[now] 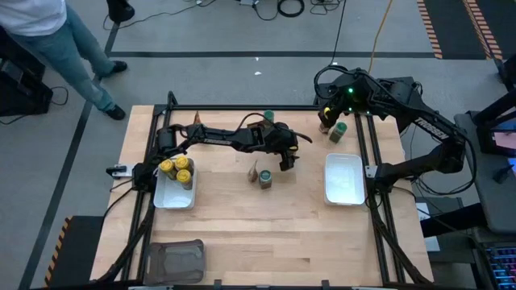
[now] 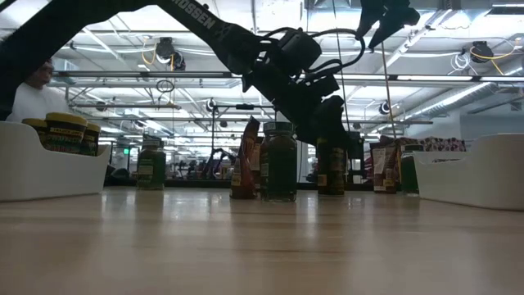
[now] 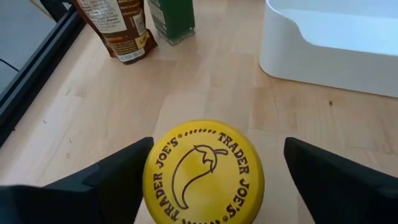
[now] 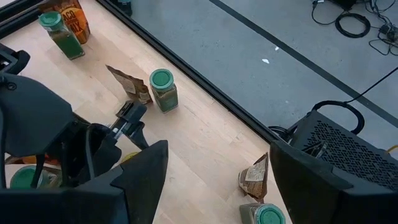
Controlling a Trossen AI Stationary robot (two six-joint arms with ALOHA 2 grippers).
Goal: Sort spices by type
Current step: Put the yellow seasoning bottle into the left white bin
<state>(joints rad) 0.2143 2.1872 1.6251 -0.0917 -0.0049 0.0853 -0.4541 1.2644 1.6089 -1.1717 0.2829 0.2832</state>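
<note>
My left gripper (image 3: 214,155) is open and reaches down over the table's middle (image 1: 286,159), with its fingers on either side of a yellow-lidded jar (image 3: 203,171) that stands upright on the table. A green-lidded jar (image 1: 264,176) and a brown packet (image 1: 253,171) stand just in front of it. Three yellow-lidded jars (image 1: 176,167) sit in the left white tray (image 1: 171,198). More green-lidded jars (image 1: 268,117) (image 1: 339,130) and a packet (image 1: 325,124) stand along the far edge. My right gripper (image 4: 217,180) is open and hovers high over the far right corner (image 2: 385,16). My left gripper comes at the yellow-lidded jar from above, pointing down, with the lid (image 3: 186,143) between its open fingers. One fingertip (image 3: 127,165) lies close beside the lid's rim; I cannot tell whether it touches. The other fingertip (image 3: 311,165) stands apart.
The right white tray (image 1: 343,179) has nothing in it. A dark grey tray (image 1: 176,259) sits at the near left corner. A black frame rail (image 1: 242,107) runs along the far edge. A person (image 1: 56,40) stands beyond the far left corner.
</note>
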